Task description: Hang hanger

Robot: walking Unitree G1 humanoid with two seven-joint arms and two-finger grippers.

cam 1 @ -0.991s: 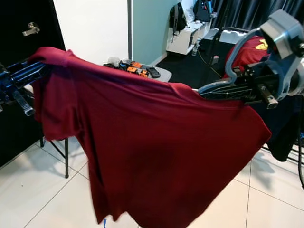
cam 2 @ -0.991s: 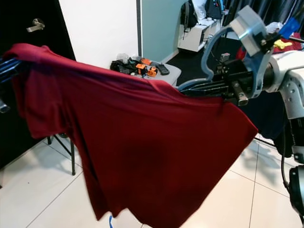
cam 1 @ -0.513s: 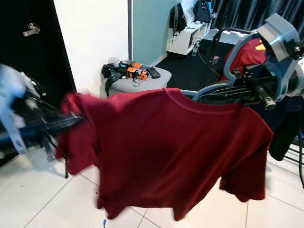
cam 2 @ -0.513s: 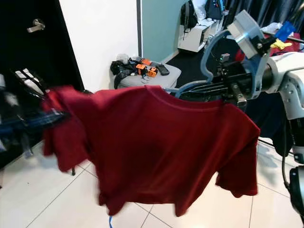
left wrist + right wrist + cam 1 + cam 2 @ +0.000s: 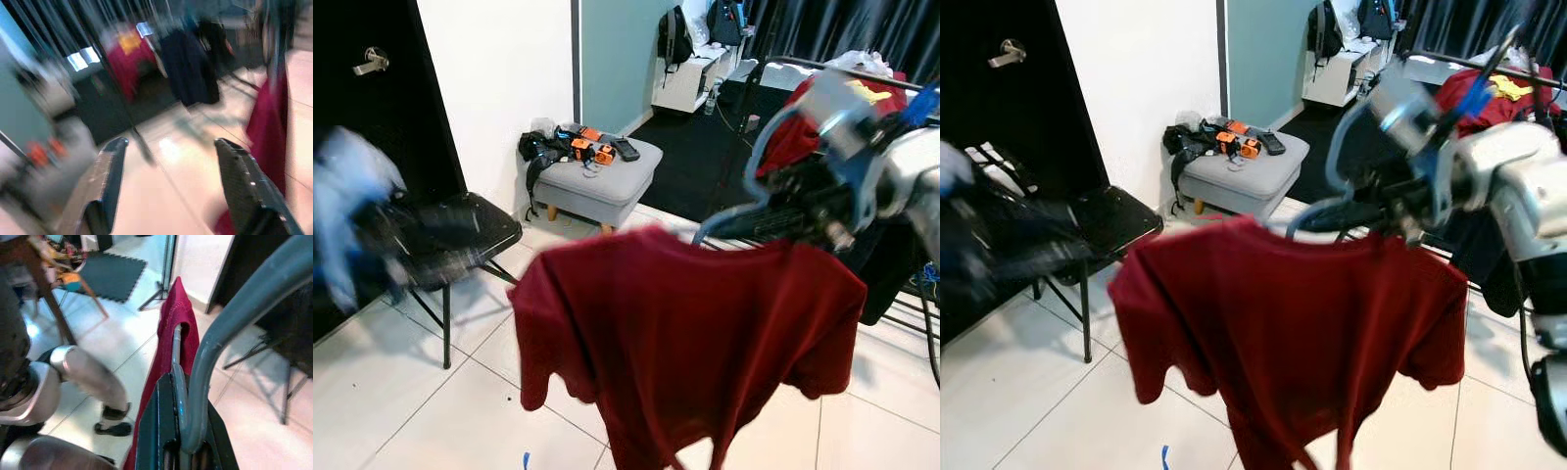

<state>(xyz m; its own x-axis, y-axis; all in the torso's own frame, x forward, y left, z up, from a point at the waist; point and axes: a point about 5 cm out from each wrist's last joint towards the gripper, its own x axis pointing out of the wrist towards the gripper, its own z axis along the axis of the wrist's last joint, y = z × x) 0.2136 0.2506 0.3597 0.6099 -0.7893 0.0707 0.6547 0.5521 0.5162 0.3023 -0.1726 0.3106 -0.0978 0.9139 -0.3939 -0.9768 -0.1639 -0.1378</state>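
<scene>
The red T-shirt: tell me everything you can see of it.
The red T-shirt is dark red, short-sleeved, of soft plain cloth. It hangs on a grey-blue hanger that passes through its collar, and drapes free above the white tiled floor, its hem uneven. The right gripper is shut on the hanger. The left gripper is open, apart from the shirt.

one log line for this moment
right gripper: shut on hanger | shirt: on hanger, hanging free | left gripper: open, empty | rack: not reached
</scene>
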